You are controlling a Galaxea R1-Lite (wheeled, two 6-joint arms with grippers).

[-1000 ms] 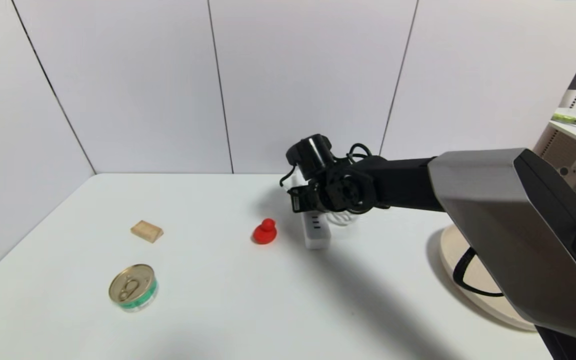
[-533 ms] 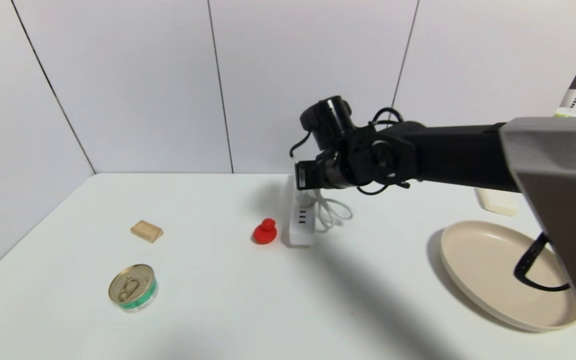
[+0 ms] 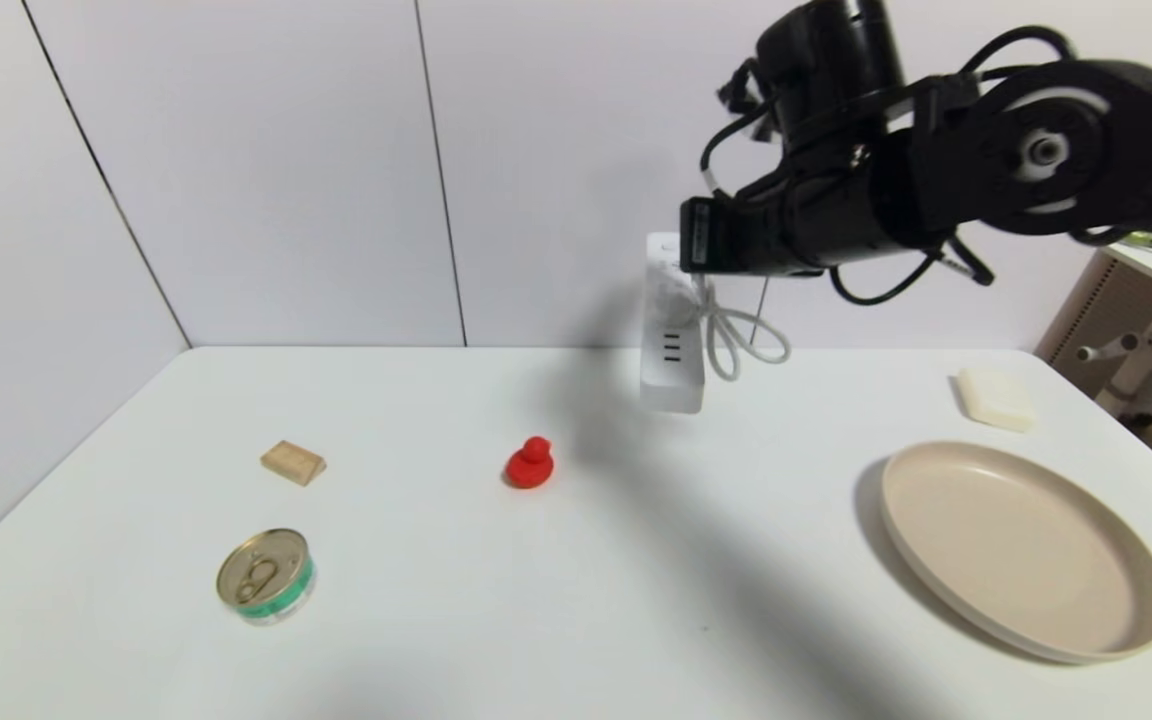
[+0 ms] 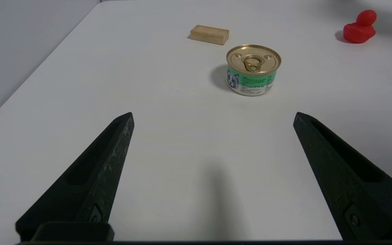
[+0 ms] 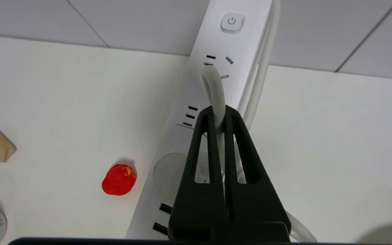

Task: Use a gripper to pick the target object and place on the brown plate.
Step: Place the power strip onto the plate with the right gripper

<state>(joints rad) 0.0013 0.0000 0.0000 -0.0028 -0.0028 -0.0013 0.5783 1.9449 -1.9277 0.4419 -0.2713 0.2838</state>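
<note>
Head view: right gripper (image 3: 688,235) is raised above the white table (image 3: 436,600), pinching the white cord of the power strip (image 3: 673,340).
Power strip: hangs off the table, long axis near upright, cord looped beside it.
Right wrist view: fingers (image 5: 213,136) pressed together on the cord (image 5: 213,88).
Brown plate (image 3: 1021,550): bare, well apart to the right.
Left gripper (image 4: 213,117): spread wide over the table, near the can (image 4: 253,69).
Red duck (image 3: 530,464): on the table below the strip.
</note>
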